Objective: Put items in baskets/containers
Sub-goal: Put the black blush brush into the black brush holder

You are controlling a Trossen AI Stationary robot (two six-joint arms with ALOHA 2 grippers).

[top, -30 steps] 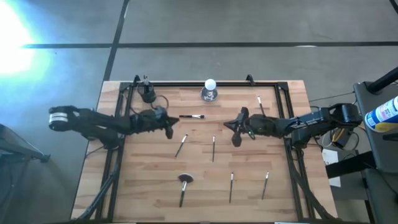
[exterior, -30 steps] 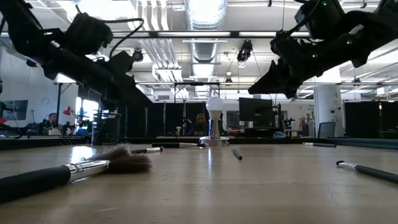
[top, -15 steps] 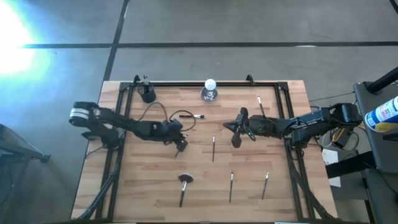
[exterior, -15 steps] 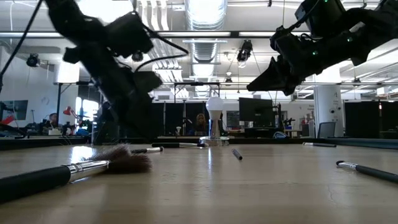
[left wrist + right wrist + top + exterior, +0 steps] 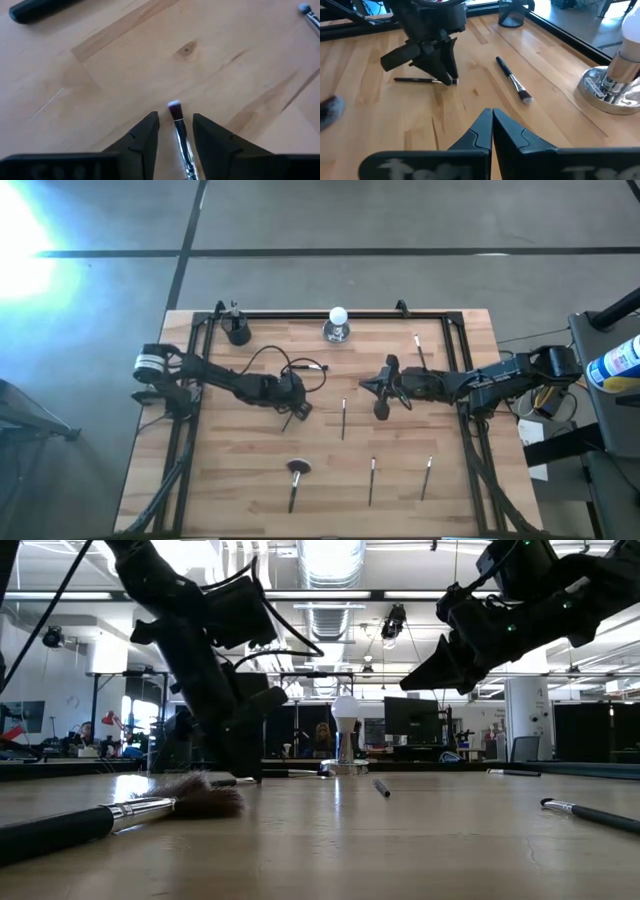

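From above, we see the left hand (image 5: 297, 408) down at the tabletop (image 5: 210, 480), a little left of centre, over a thin makeup brush (image 5: 288, 420). The right hand (image 5: 381, 392) waits right of centre. The small black cup (image 5: 237, 332) stands at the far left corner of the tabletop, well apart from both hands, and the white ball on a silvery base (image 5: 338, 323) sits at the far edge. More brushes lie scattered — one with a wide fluffy head (image 5: 297, 472) near the front edge.

At table height, the left hand (image 5: 245, 755) reaches down almost to the wood, while the right hand (image 5: 425, 665) hangs high above it. The fluffy brush (image 5: 130, 810) lies in the foreground.

In the left wrist view, the two fingers (image 5: 145, 137) stand apart on either side of the brush (image 5: 180, 137), whose pale tip pokes out ahead of them — not clamped on it.

In the right wrist view, that hand's fingers (image 5: 480, 131) are pressed together, empty; beyond them lie another brush (image 5: 512, 80) and the cup (image 5: 512, 15).
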